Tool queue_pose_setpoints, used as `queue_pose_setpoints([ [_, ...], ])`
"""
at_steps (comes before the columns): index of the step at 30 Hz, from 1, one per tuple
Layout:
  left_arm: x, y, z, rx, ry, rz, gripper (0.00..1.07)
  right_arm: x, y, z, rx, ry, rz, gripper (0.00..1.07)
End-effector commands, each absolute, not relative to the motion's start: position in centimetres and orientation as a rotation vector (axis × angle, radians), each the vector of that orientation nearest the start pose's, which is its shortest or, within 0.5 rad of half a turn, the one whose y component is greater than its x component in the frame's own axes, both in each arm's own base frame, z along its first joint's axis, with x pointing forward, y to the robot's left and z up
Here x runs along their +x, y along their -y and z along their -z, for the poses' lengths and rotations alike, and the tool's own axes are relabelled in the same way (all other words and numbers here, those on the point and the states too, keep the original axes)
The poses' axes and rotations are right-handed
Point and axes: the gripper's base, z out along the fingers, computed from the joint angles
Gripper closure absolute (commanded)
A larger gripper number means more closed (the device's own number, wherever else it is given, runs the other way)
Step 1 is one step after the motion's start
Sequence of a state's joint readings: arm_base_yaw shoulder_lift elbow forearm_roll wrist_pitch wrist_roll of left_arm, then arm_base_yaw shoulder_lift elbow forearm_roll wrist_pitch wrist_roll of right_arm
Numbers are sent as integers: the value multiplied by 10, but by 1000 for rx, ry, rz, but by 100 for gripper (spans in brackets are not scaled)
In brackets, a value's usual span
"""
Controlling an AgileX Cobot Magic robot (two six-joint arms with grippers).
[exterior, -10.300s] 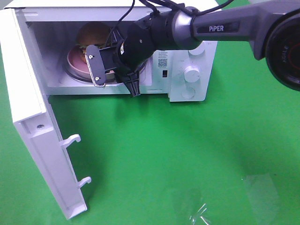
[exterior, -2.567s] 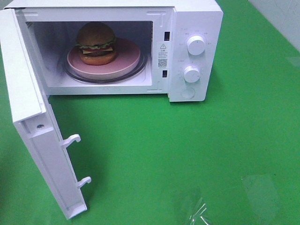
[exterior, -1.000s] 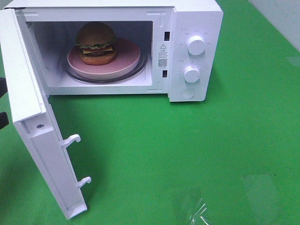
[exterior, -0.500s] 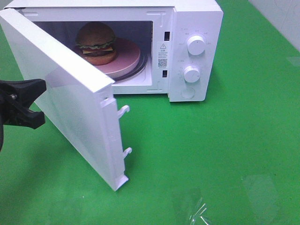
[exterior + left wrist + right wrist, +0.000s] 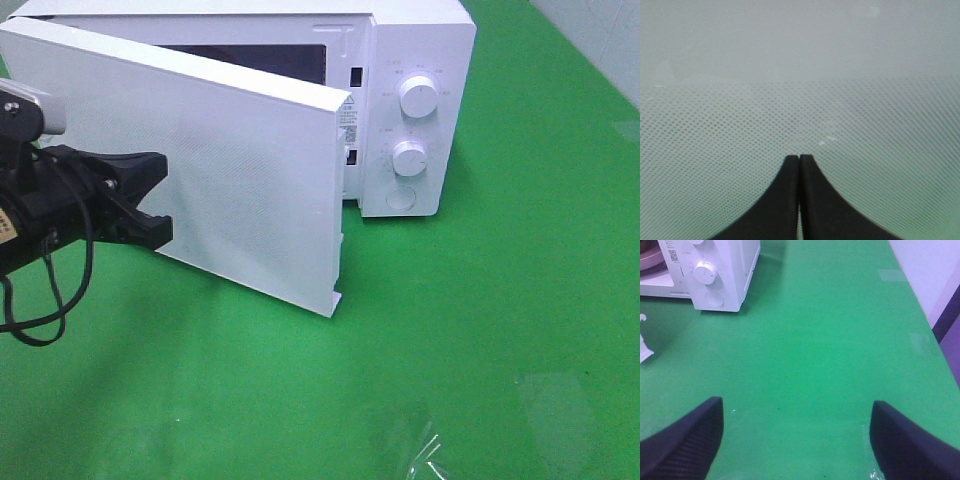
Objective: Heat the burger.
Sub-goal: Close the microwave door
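Your left claw (image 5: 158,205) has its fingers pressed together and holds nothing, because here it serves as a blunt pusher. The joined tips sit at the perforated outer face of the microwave door (image 5: 240,170), apparently touching it, and the left wrist view shows them right up against that dotted panel. The door stands partway swung toward the microwave (image 5: 420,40) with a gap at its latch edge, so it is not yet latched. The burger is hidden behind the door in every view; judge it to be inside the cavity, which makes closing the door the step in hand. Your right claw (image 5: 796,432) hangs empty, fingers wide apart, over the green worktop (image 5: 480,330). It is clear of the door's swing and faces the knobs (image 5: 417,95) that heating likely calls for.
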State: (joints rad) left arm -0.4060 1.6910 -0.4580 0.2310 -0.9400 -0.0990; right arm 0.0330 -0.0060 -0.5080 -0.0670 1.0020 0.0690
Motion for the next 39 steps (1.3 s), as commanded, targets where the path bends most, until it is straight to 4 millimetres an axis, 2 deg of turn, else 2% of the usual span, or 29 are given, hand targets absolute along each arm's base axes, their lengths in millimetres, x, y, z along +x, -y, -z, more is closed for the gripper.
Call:
queue_pose_setpoints([
  [1,258,137,-161,534,-1730,422,107,-8,5,-284,55,-1947,12,31],
  [9,273,160,-160,485,-1745,430,107,-8,5,-284,55,-1947,12,31],
  [11,282,175,-162,505,-1750,410,107,-8,5,-284,55,-1947,12,31],
  [15,293,188,-166,495,-1739,409,107,-8,5,-284,55,-1947,12,31],
  [22,308,198,-166,487,-1733,406,107,-8,5,-284,55,-1947,12,31],
  [24,320,204,-168,460,-1733,406,107,-8,5,-284,55,-1947,12,31],
  [30,336,215,-170,453,-1722,410,107,-8,5,-284,55,-1947,12,31],
  [38,351,224,-167,448,-1734,411,107,-8,5,-284,55,-1947,12,31],
  [39,358,228,-167,450,-1726,405,107,-8,5,-284,55,-1947,12,31],
])
